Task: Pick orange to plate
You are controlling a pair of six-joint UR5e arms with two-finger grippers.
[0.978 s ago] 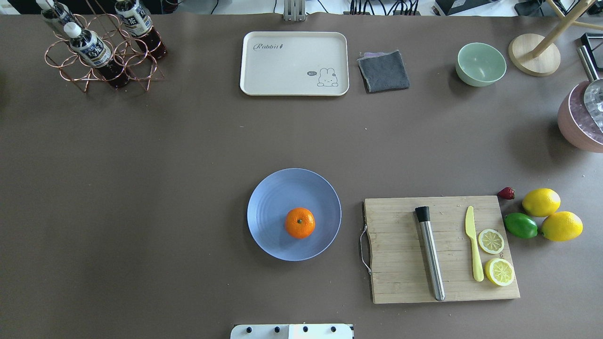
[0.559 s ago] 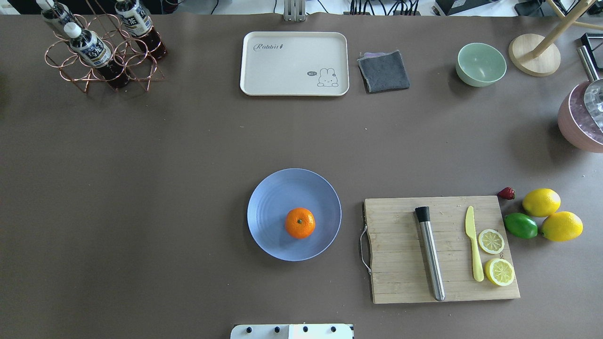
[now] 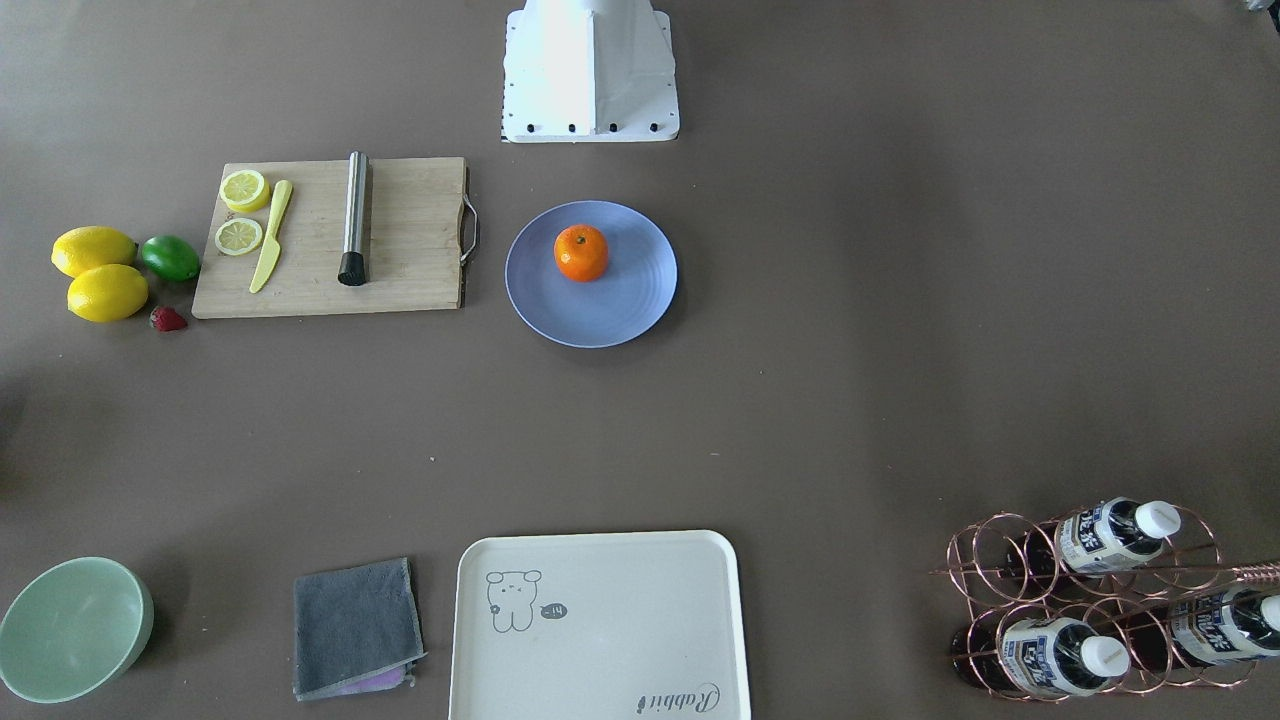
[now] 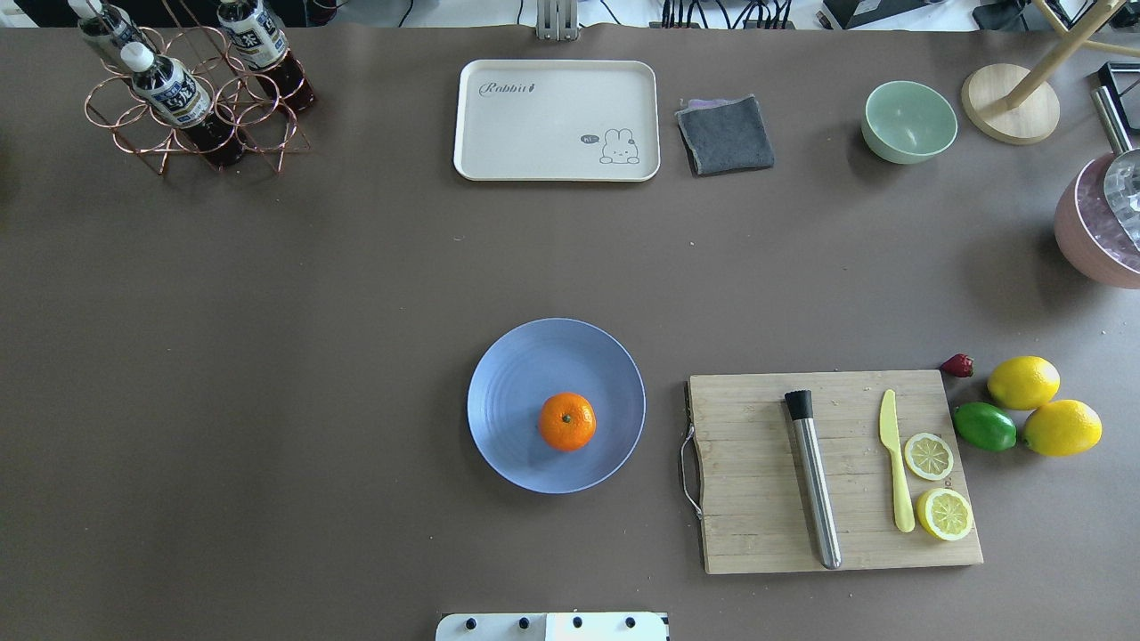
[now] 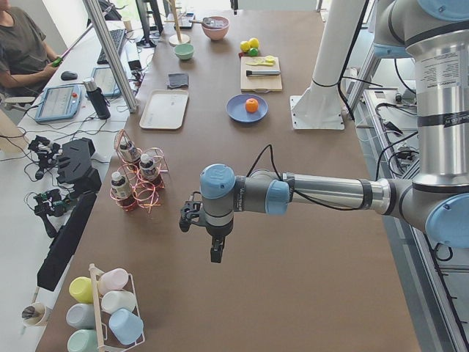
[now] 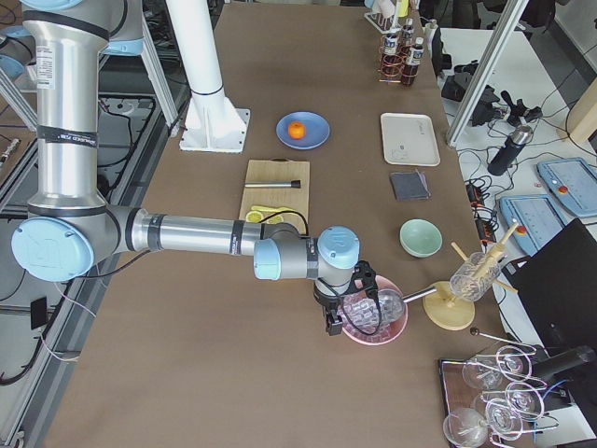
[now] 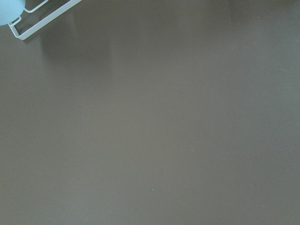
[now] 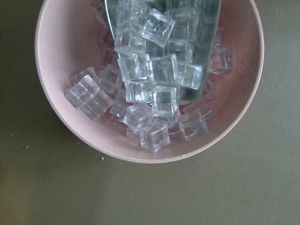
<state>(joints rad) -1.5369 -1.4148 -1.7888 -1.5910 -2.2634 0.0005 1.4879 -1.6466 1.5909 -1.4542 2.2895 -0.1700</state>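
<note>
Orange location: the orange is seen resting on the plate, well inside the rim, on the half nearer the robot, with its stem dimple turned up
Plate location: the plate is set on the bench near the middle, just beside the cutting board and apart from it
Task state: the placing is judged to be done, since the fruit is carried by the plate alone and nothing is closed on it
Weight: the fruit is judged light, easily borne by two fingers
Firmness: a firm body under a slightly yielding peel is expected; bruising is to be feared only under a hard squeeze
Surface: the peel looks finely pitted and a little glossy, so fair grip is expected, though a round form can be squeezed out of a shallow pinch
Rolling: a nudge from the side is likely to send it across the shallow plate
Hold point: if it is taken again, the widest girth is to be spanned from above, the dimple kept between the fingers
Left gripper: the left gripper is shown only from the side, hanging over bare bench far from the plate; its opening cannot be told, and nothing is seen in it
Right gripper: the right gripper is shown only from the side, above a pink bowl of ice cubes; its opening cannot be told
</note>
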